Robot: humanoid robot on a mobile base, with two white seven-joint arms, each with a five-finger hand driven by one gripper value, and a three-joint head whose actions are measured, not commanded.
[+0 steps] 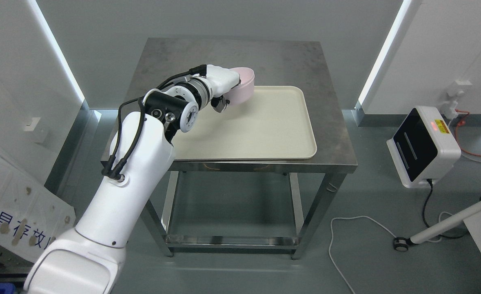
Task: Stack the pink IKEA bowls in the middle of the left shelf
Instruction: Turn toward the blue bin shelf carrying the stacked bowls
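Grey floor and pale walls frame a steel surface (326, 122) standing in the middle of the room, with a cream tray (264, 130) lying across its front half. From where I stand, the robot's left hand (224, 87) reaches over the tray's far left corner and is closed on a pink bowl (246, 83), its white palm lying over the rim while darker fingertips (220, 105) curl below. The bowl is tilted and sits at the tray's back edge (whether it is lifted clear or resting there I cannot tell). No right arm shows.

The bowl looks like stiff, smooth plastic, light enough for one hand, though its glossy wall could slip. A pinch across the rim, one side inside and one outside, seems the surest hold. Only part of a storage rack is in sight at the left edge, so the stacking spot lies somewhere off to the side.
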